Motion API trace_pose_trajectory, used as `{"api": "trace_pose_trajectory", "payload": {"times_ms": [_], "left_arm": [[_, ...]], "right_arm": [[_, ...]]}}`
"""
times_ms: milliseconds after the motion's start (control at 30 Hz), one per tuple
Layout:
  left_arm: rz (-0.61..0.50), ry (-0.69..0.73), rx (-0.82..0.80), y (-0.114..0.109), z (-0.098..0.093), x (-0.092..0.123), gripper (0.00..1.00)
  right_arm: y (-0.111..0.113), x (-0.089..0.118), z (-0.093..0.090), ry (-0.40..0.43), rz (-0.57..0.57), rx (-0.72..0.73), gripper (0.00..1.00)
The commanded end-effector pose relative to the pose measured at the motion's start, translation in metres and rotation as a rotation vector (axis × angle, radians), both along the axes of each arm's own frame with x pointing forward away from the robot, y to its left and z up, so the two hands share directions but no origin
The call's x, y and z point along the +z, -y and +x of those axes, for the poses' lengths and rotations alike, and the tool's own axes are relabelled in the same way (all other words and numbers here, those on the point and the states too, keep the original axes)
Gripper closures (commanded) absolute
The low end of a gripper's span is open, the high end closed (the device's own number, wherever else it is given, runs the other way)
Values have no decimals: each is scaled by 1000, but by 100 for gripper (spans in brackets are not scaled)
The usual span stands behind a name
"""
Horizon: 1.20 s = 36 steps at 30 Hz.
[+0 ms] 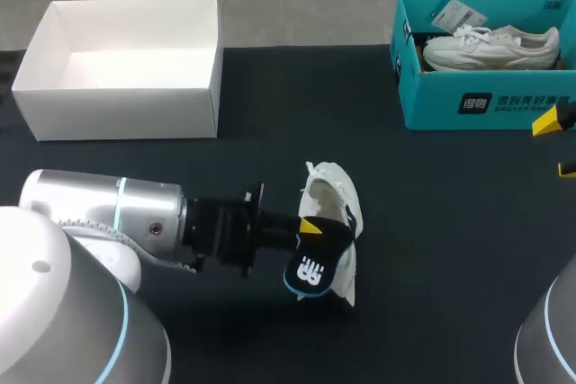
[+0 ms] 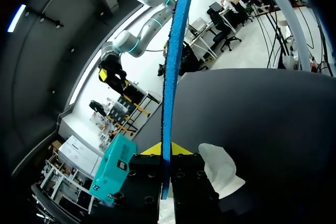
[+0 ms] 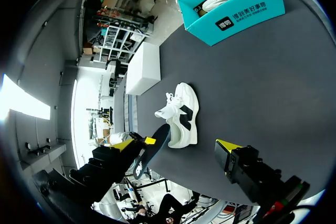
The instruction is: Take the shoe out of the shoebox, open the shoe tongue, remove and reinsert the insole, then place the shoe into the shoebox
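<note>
While left gripper (image 1: 310, 227) pinches insole (image 1: 317, 269) | teal shoebox (image 1: 486, 107) holds white shoe (image 1: 490, 49) | right gripper (image 1: 558, 144) spread

A black table (image 1: 450, 249) carries three things. A white shoe (image 1: 331, 195) rests on it near the middle, just beside the fingers of the left gripper (image 1: 313, 229) and well apart from the right gripper (image 1: 560, 144). An open white box (image 1: 121, 110) sits at the far edge, well away from the left fingers, out to their side. A teal shoebox (image 1: 504, 101) stands at the far edge too, ahead of the right fingers and close to them in the head view.
</note>
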State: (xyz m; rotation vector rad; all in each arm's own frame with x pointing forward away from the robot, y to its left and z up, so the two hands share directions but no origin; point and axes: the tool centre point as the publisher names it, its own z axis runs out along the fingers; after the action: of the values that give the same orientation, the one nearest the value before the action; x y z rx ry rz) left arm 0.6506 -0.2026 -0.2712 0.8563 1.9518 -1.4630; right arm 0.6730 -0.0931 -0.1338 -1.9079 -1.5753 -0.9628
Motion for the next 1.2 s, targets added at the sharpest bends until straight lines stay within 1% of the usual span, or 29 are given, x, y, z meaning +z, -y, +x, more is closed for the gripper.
{"api": "trace_pose_trajectory", "payload": {"times_ms": [33, 133, 200, 333, 467, 700, 867, 967, 1200], "left_arm": [[9, 7, 7, 4, -9, 17, 100], [10, 15, 7, 18, -7, 23, 100], [0, 15, -11, 28, -4, 23, 100], [-10, 3, -11, 46, 1, 16, 100], [-15, -25, -8, 58, 1, 7, 100], [-15, -53, -3, 65, -2, -4, 100], [-14, -66, -5, 68, -7, -6, 100], [-1, -67, 4, 66, -6, -13, 100], [7, -75, 16, 62, -2, -19, 100]], "right_arm": [[-1, 0, -1, 0, -1, -2, 0], [-1, 0, -1, 0, -1, -2, 0], [-1, 0, -1, 0, -1, -2, 0], [-1, 0, -1, 0, -1, -2, 0], [-1, 0, -1, 0, -1, -2, 0], [-1, 0, -1, 0, -1, -2, 0], [-1, 0, -1, 0, -1, -2, 0], [-1, 0, -1, 0, -1, -2, 0], [-1, 0, -1, 0, -1, -2, 0]]}}
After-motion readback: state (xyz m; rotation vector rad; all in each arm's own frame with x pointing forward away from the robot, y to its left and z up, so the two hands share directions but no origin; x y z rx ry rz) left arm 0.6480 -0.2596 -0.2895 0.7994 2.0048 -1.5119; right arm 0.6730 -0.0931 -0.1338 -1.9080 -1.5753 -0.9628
